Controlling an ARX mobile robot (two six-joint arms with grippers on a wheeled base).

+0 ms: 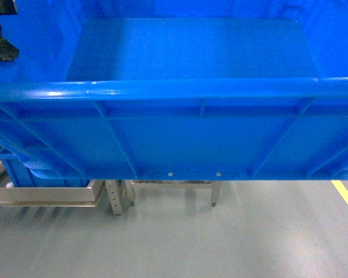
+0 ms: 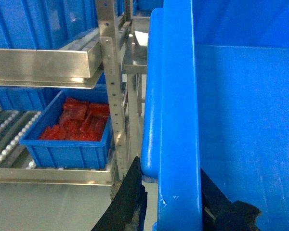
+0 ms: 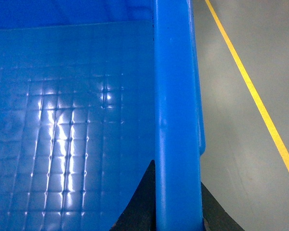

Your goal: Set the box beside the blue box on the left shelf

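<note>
The box point(image 1: 180, 136) hangs in the air above the floor point(image 1: 180, 243), filling the head view, and it is not yet on the left shelf point(image 2: 9, 139). The left gripper point(image 2: 168, 202) pinches the left rim between its fingers point(image 2: 130, 197), and the right gripper point(image 3: 176, 202) pinches the right rim in the same way. The risk is probably the shelf post point(image 2: 113, 96), just beside the box wall: a small swing could strike it, twist the box and loosen one pinch. The smaller crate point(image 2: 67, 134) with red parts occupies the rollers.
</note>
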